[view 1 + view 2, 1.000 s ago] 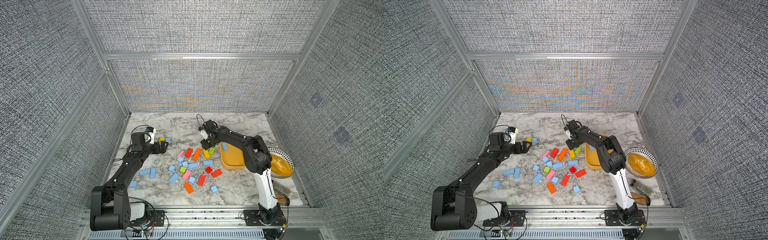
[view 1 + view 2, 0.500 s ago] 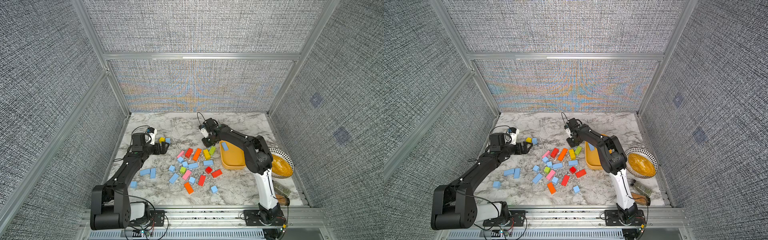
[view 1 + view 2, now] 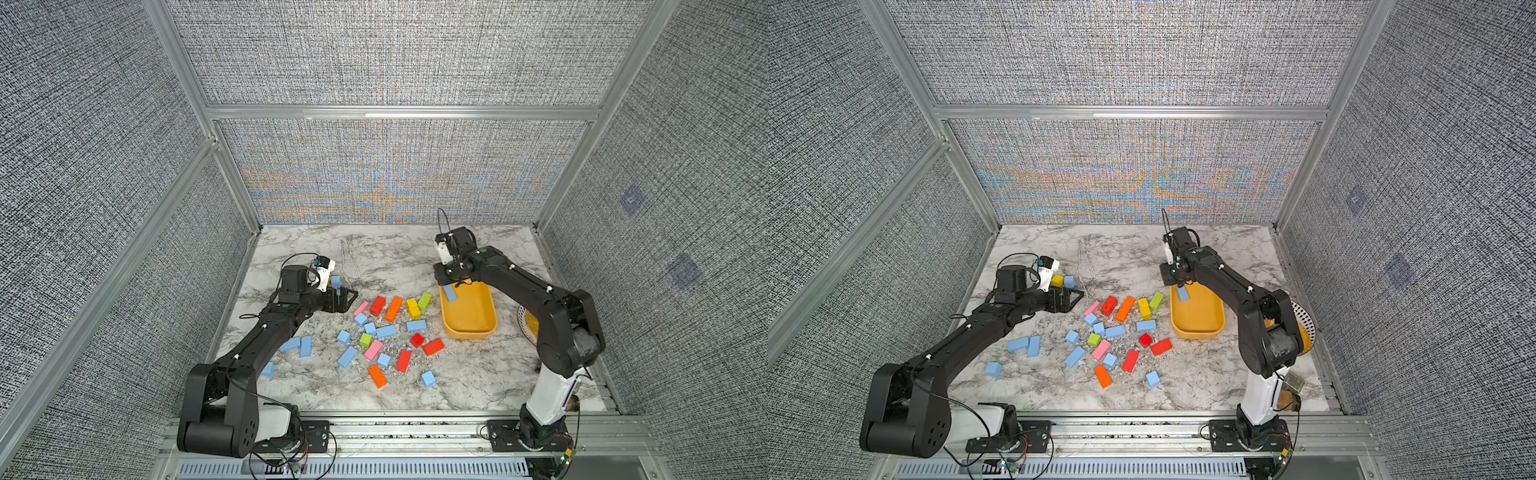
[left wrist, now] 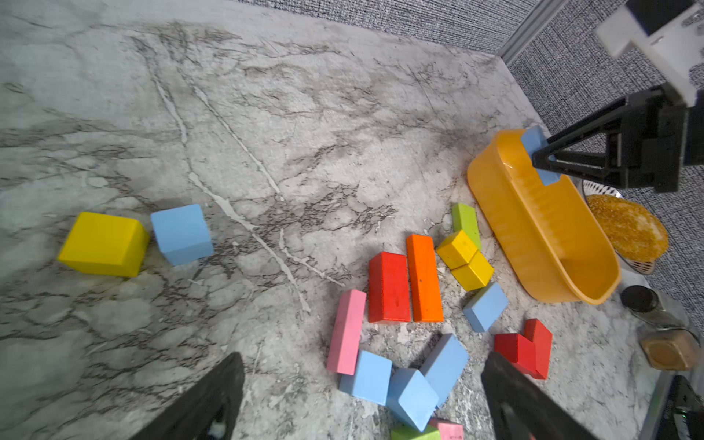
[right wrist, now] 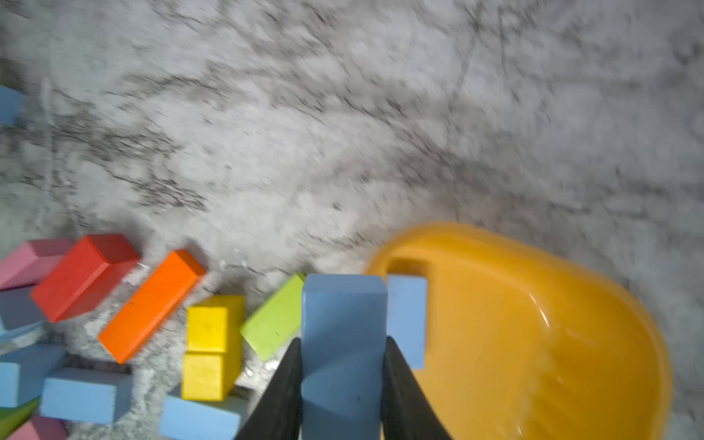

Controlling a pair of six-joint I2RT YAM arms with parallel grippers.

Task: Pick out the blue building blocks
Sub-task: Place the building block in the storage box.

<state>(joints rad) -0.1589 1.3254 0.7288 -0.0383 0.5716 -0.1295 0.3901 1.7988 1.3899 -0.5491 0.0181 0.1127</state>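
Marble tabletop (image 3: 374, 249) holds about a dozen blue building blocks (image 3: 386, 331) unsorted. Right pincer (image 5: 343, 343) clamps a blue brick (image 5: 343, 304) at the yellow tub (image 5: 571, 343) rim, where one sorted brick (image 5: 407, 320) lies just past its tips; left pincer (image 4: 364, 360) gapes empty.

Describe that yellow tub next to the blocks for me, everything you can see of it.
The tub is orange-yellow and looks like glossy plastic. It is oblong with rounded corners and open on top. It stands upright on the marble table, right of the loose blocks. Inside, one blue block sits at the far end, and the rest is bare. The right gripper, shut on a second blue block, is by that end's rim.
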